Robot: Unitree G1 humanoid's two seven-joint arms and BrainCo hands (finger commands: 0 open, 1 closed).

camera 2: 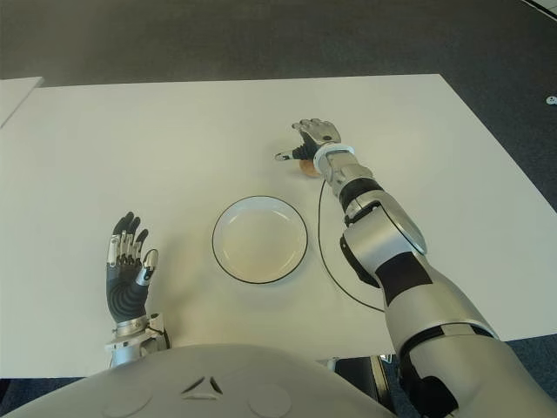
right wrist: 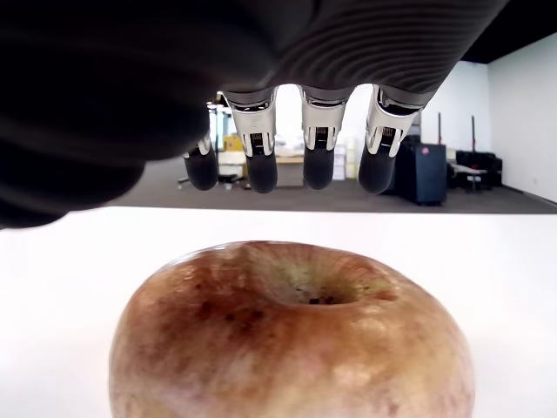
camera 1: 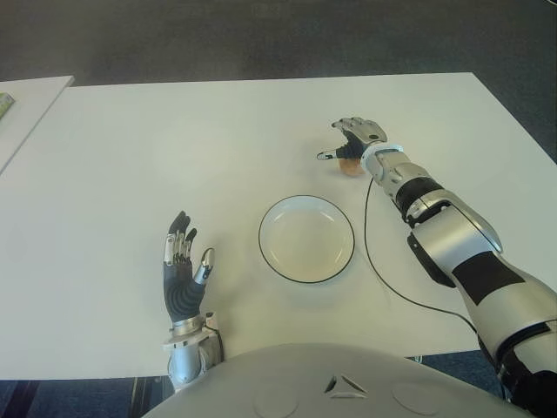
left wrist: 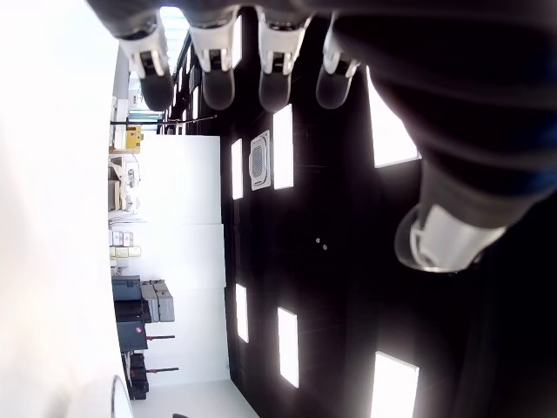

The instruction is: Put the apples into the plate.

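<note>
The right hand is hovering directly over the apple, which is sitting on the white counter beyond the plate and toward the robot's right; in the right wrist view the fingers are hanging spread above the fruit's dimpled top with a clear gap beneath them, gripping nothing; so the apple is lying straight below the palm, and the closing move is looking like a short drop and a curl around it. The apple is round, offering no long axis to align with. The left hand is showing near the counter's front edge, left of the plate, fingers extended and empty, much farther from the apple. The plate is standing empty between the two hands; a thin black cable is curving over the counter beside it; dark floor is lying beyond.
</note>
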